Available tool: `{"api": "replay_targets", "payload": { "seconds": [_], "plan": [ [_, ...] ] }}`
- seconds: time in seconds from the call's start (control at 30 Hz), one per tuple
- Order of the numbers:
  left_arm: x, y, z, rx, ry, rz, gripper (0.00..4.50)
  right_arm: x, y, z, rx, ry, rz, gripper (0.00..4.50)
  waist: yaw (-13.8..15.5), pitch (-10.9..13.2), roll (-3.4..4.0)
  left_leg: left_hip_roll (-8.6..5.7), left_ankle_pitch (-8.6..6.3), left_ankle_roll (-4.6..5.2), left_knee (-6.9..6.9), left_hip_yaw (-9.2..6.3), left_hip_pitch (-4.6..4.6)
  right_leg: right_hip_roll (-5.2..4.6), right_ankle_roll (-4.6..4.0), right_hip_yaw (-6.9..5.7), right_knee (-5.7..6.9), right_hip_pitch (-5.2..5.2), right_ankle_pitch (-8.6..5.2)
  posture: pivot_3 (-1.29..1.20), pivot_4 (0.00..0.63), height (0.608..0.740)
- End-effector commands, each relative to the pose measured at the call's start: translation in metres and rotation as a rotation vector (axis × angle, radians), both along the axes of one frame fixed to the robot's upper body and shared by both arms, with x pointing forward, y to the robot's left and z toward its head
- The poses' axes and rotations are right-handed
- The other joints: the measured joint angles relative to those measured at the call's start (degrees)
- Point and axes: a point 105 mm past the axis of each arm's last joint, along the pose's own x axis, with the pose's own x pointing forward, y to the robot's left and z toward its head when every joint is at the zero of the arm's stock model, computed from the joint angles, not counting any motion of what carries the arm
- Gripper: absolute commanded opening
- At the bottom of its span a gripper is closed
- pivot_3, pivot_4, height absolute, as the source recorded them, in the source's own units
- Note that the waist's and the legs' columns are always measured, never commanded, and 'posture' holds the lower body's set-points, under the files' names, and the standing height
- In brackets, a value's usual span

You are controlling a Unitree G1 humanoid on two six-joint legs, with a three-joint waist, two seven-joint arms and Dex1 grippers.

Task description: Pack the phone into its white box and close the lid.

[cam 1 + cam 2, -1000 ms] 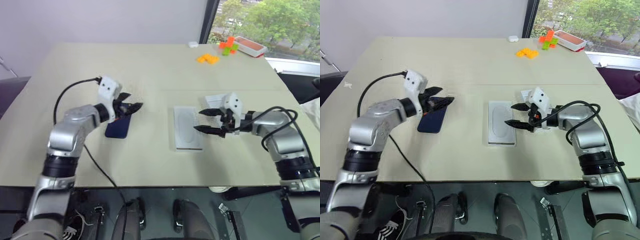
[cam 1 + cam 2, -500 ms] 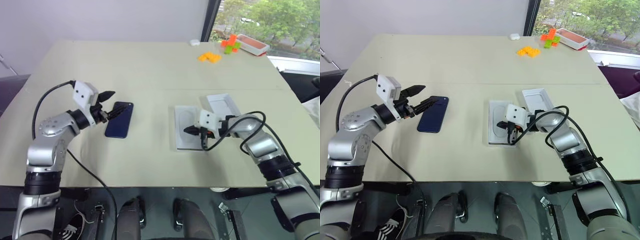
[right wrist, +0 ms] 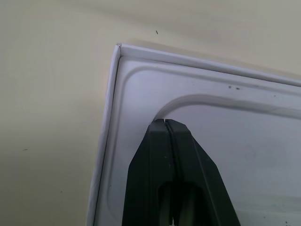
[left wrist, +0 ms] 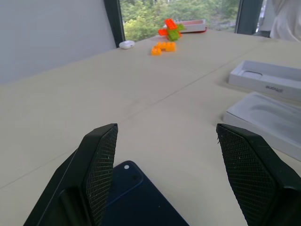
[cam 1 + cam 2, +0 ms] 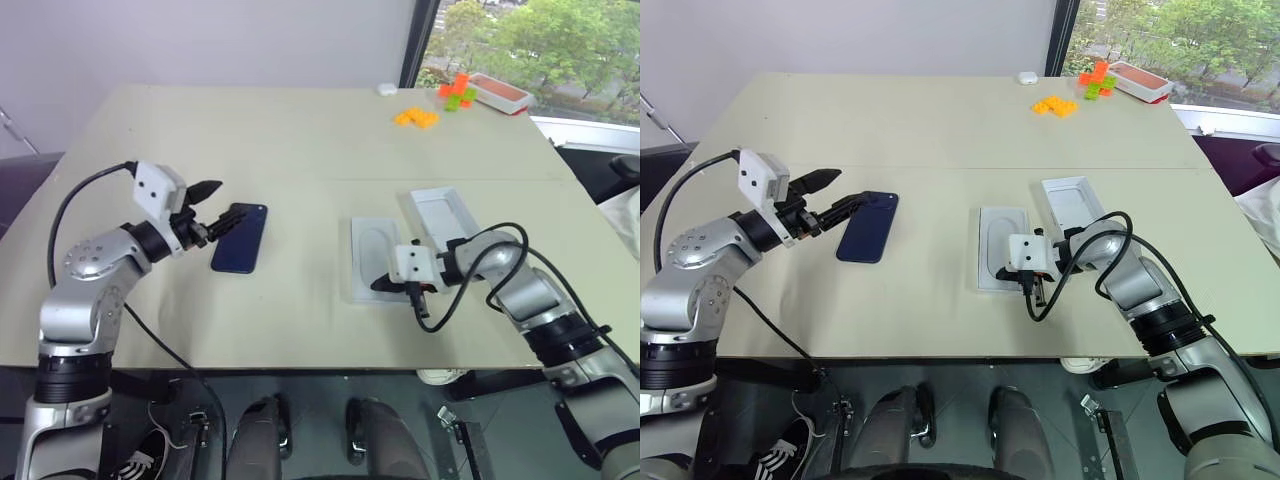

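A short grey printed word stands on the outer wall of the lid [image 4: 265,80], seen in the left wrist view, but it is too small to read. Nothing else bears lettering.
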Motion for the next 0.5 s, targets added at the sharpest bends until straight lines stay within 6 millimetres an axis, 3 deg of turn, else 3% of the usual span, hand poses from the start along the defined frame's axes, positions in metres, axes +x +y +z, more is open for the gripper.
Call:
{"api": "replay_targets", "payload": {
  "seconds": [0.03, 0.27, 0.43, 0.5],
  "plan": [
    [0.001, 0.004, 0.016, 0.007, -0.059, 0.022, 3.54, -0.011, 0.01, 0.003, 0.049, 0.053, 0.03, 0.03, 0.0, 0.0, 0.0, 0.0, 0.0, 0.0, 0.0, 0.0, -0.02, 0.0, 0.0, 0.0, 0.0, -0.02, 0.0, 0.0, 0.15, 0.74],
    [0.005, 0.006, 0.019, 0.004, -0.07, 0.038, 3.54, 0.005, 0.019, 0.017, 0.154, -0.005, -0.028, 0.03, -0.1, 0.0, 0.0, -0.03, 0.01, 0.0, 0.0, 0.04, -0.04, 0.09, 0.02, 0.0, 0.03, -0.06, 0.0, 0.0, 0.15, 0.74],
    [0.006, 0.005, 0.019, 0.005, -0.072, 0.038, 3.54, 0.015, 0.011, 0.024, 0.123, -0.07, -0.035, 0.03, 0.0, 0.0, 0.0, -0.03, 0.01, 0.0, 0.02, 0.05, -0.04, 0.07, 0.01, 0.01, 0.04, -0.04, 0.01, 0.0, 0.15, 0.74],
    [0.007, 0.005, 0.019, 0.002, -0.073, 0.046, 3.54, 0.033, 0.004, 0.032, 0.115, -0.151, -0.093, 0.03, 0.0, 0.0, 0.0, -0.02, 0.01, -0.01, 0.02, 0.05, -0.04, 0.06, 0.01, 0.0, 0.03, -0.04, 0.0, 0.0, 0.15, 0.74]
  ]
}}
